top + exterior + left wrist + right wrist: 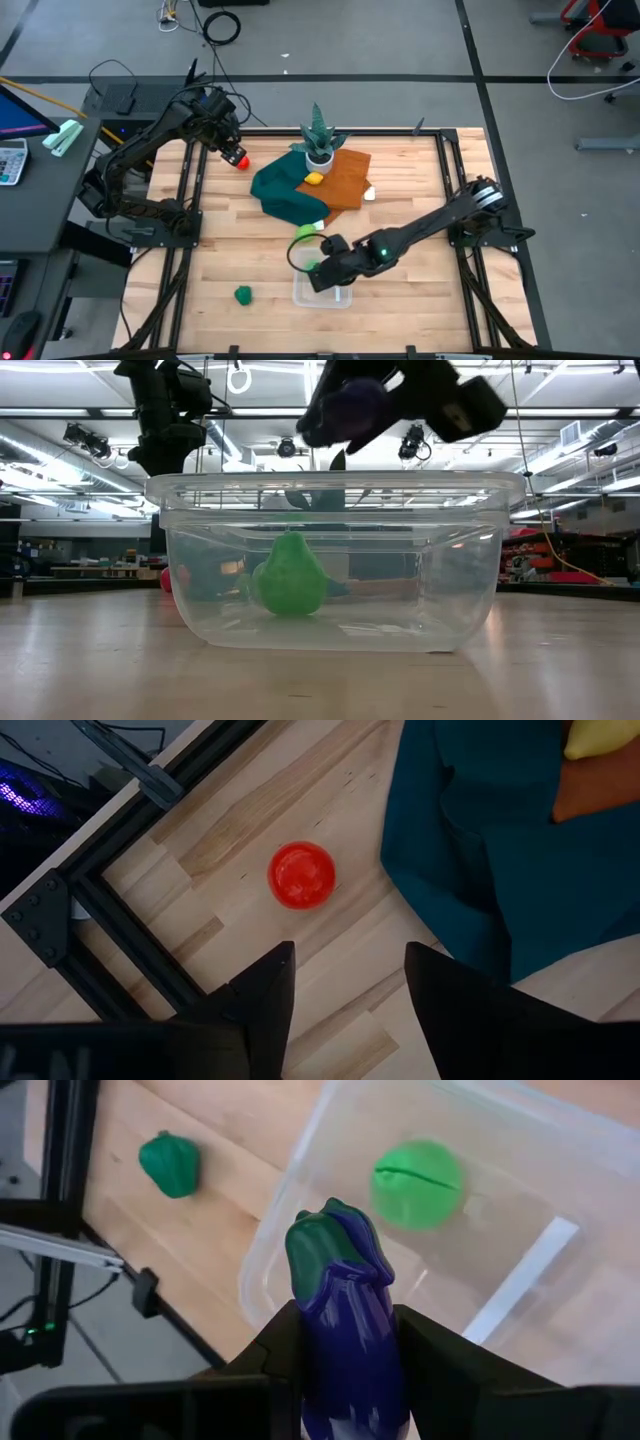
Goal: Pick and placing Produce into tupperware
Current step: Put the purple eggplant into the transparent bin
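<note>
Tupperware (322,293) sits near the front edge of the table (240,240), one green pear-shaped piece (290,577) inside on the floor of the tub.

Right gripper (340,1342) is over the tub's rim, fingers clamped on a purple eggplant (346,1320) with its green cap pointing away from the wrist. Right arm reaches low and diagonal across the table from its base at the right side.

Left gripper (345,985) hovers above the red piece (301,875) near the table's far-left edge, fingers spread, holding nothing. Arm is folded up and bent down over that spot.

View differences:
- Low view only: pear stands upright inside the tub; eggplant hangs above the rim, not inside.
- Right wrist view only: shows a slit on the pear; this and the high view show a loose green pepper-like piece (170,1163) on bare wood outside the tub, near the table edge.
- Left wrist and high views: red piece lies on wood just beside the teal cloth (480,850), not clearly touching.
- High and left wrist views: yellow piece (314,179) rests on the orange cloth (340,175), in the high view next to the potted plant (318,140).
</note>
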You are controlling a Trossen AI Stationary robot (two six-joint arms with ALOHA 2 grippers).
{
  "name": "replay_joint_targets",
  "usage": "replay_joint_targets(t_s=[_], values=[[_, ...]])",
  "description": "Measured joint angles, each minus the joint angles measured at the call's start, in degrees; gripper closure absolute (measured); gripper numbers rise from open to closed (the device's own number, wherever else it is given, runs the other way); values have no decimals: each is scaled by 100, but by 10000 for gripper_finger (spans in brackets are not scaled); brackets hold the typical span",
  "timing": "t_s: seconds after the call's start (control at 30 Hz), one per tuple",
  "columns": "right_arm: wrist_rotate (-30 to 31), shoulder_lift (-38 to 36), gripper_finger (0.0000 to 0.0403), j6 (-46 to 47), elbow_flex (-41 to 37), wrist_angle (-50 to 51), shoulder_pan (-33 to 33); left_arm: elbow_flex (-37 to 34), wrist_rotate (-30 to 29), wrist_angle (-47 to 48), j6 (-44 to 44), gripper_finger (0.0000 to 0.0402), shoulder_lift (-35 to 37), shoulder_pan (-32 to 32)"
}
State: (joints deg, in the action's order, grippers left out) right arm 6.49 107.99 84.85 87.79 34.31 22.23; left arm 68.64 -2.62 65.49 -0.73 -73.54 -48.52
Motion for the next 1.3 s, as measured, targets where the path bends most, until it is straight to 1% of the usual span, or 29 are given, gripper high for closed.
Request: replay_joint_targets(t_s=[0.1, 0.17, 0.3, 0.43, 0.53, 0.7, 0.8, 0.97, 1.13, 1.3], values=[[-67, 215, 312, -227, 198, 67, -52, 0, 1, -1, 2, 202, 0, 0], [-132, 376, 313, -421, 439, 336, -103, 0, 1, 0, 2, 199, 0, -1], [-406, 740, 318, -881, 1249, 1333, -205, 0, -1, 0, 4, 200, 0, -1], [-467, 1071, 322, -1121, 2104, 2581, -299, 0, 0, 0, 4, 204, 0, -1], [-636, 1213, 322, -1115, 2433, 3057, -368, 0, 1, 0, 6, 202, 2, 1], [-1020, 1431, 321, -1054, 2503, 3191, -385, 0, 0, 12, 56, 198, 1, -1], [-1092, 1533, 321, -1087, 2502, 3191, -381, 0, 0, 26, 59, 200, 2, -1], [-987, 1622, 321, -1166, 2503, 3274, -471, 0, 1, 37, 59, 200, 2, 1], [-995, 1747, 321, -1304, 2500, 3249, -586, 2, 1, 59, 57, 196, 2, 1], [-1030, 1805, 321, -1376, 2484, 3252, -637, 2, 1, 129, 140, 201, 2, 1]])
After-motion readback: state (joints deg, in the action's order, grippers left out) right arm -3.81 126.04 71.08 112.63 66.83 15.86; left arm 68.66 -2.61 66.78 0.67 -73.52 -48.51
